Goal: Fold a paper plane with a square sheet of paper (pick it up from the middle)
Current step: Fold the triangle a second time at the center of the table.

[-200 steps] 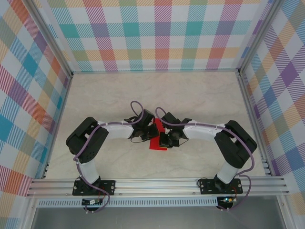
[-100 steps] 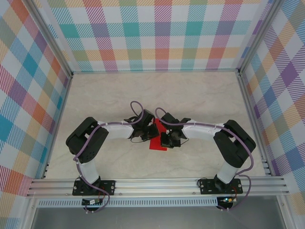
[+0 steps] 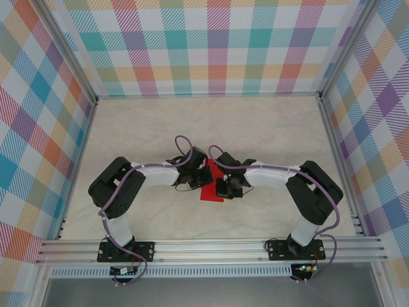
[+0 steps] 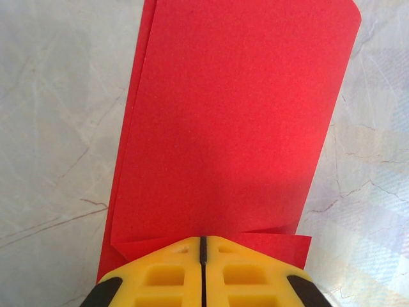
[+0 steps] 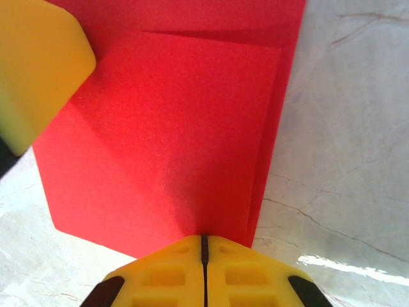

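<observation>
Item one, paper (image 3: 210,192): bright red, folded into overlapping layers, lying on the table (image 3: 268,128) at the middle of the scene, slightly nearer me than centre, between the two wrists. From the left wrist I see a long upper flap (image 4: 236,115) running away from the camera over a lower layer that sticks out at the near edge. From the right wrist I see a squarish flap (image 5: 166,128) over a wider layer. Item two, left gripper (image 4: 203,240): jaws pressed fully together, tips over the middle of the paper's length; I see nothing pinched between them. Item three, right gripper (image 5: 204,238): jaws likewise pressed together, tips at the paper's edge, with a yellow finger of the left gripper (image 5: 38,70) over the paper's left side, about midway along it. I cannot tell whether either presses the sheet.
</observation>
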### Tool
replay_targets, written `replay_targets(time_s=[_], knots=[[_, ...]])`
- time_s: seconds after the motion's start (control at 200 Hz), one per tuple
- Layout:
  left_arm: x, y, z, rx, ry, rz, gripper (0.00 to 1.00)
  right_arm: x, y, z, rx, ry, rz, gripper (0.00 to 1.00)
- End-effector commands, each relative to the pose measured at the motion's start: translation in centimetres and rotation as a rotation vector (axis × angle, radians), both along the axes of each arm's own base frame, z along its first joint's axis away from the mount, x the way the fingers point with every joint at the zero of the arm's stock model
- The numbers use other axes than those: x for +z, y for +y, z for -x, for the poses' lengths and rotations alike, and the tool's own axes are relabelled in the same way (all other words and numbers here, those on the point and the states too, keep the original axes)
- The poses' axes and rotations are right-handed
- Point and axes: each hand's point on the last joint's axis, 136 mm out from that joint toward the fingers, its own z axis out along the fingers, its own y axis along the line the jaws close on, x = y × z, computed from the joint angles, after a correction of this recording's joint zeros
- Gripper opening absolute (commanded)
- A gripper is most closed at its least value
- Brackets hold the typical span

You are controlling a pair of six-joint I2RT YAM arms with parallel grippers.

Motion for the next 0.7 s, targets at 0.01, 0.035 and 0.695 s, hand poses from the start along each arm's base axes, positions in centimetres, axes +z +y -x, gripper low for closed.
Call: replay_targets(time_s=[0.01,0.035,0.695], knots=[[-6.3,4.2,3.1,0.026,0.129,-0.221,0.06,-1.9,-2.9,3.2,0.026,0.088,0.084,0.06],[-6.3,4.2,3.1,0.026,0.128,-0.221,0.06,-2.0,-3.0,3.5,0.032,0.096,0.081,0.06],[-6.3,3.6,3.0,0.026,0.131,-0.191,0.07,3.5,1.4,-1.4,0.086,-0.16,-0.124,0.06]])
